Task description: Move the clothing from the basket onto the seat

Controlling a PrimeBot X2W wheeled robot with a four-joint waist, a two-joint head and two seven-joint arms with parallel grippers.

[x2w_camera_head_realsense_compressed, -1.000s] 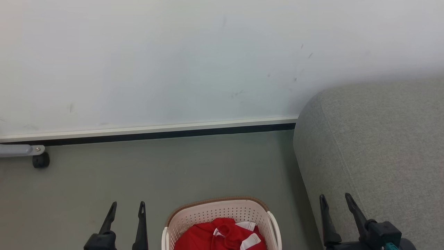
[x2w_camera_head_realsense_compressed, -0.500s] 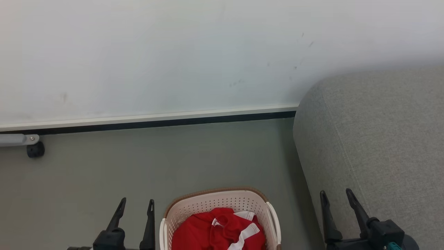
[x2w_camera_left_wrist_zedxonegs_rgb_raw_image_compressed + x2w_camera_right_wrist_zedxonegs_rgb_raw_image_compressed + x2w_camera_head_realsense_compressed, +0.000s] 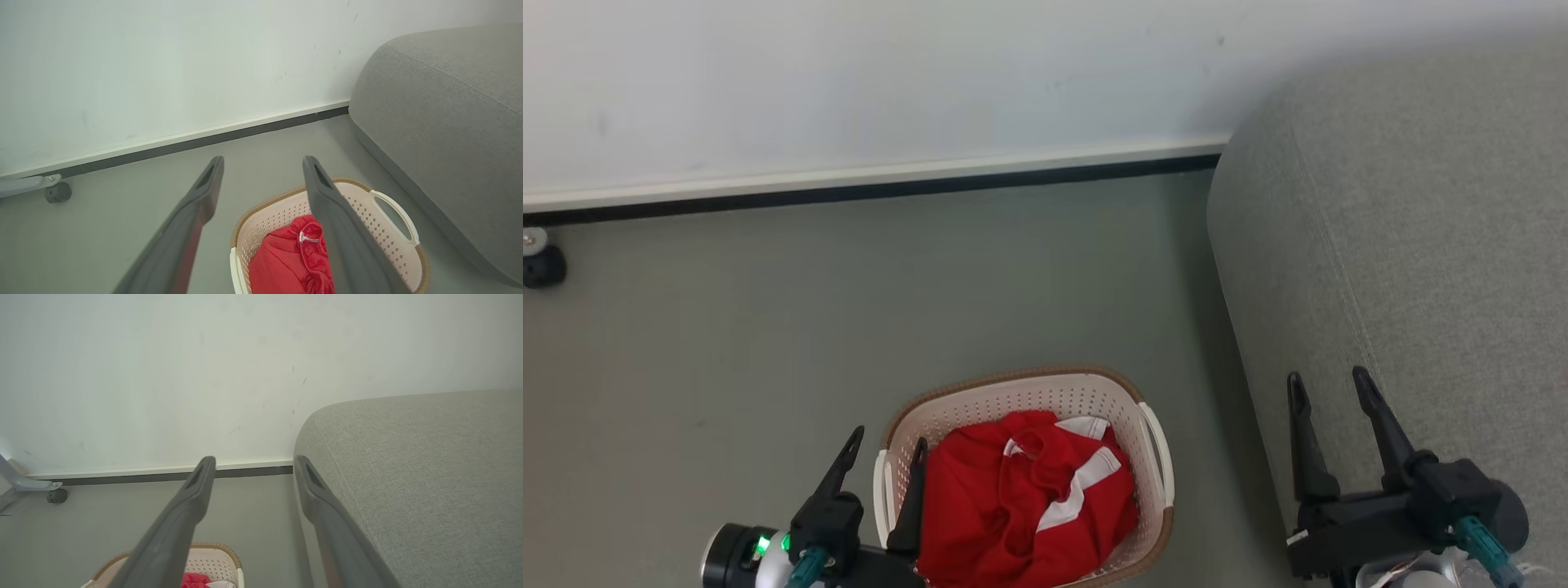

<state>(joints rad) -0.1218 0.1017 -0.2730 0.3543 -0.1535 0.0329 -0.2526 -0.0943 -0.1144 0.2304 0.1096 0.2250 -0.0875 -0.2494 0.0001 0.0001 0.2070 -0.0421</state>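
Dark fingers of the left end effector (image 3: 889, 435) stand spread, empty, at the basket's (image 3: 1029, 398) left rim. Inside the basket the red, white-trimmed clothing (image 3: 1013, 506) lies heaped, untouched. Right of the basket, the right end effector (image 3: 1326, 373) hangs open over the grey sofa (image 3: 1421, 245), which carries nothing I can see: the job, I'd say, hasn't begun.

A: How many baskets are there?
B: One basket (image 3: 1013, 374), and inside it one heap of red clothing (image 3: 1013, 506). I cannot tell whether the heap is one garment or more.
A: And sofas?
B: One sofa (image 3: 1421, 245).
A: How many end effectors?
B: Two: the left end effector (image 3: 888, 437) and the right end effector (image 3: 1326, 375). Each one has two dark fingers (image 3: 1393, 445), so four fingers together.
A: Anything else to count?
B: One small black wheel (image 3: 541, 265).
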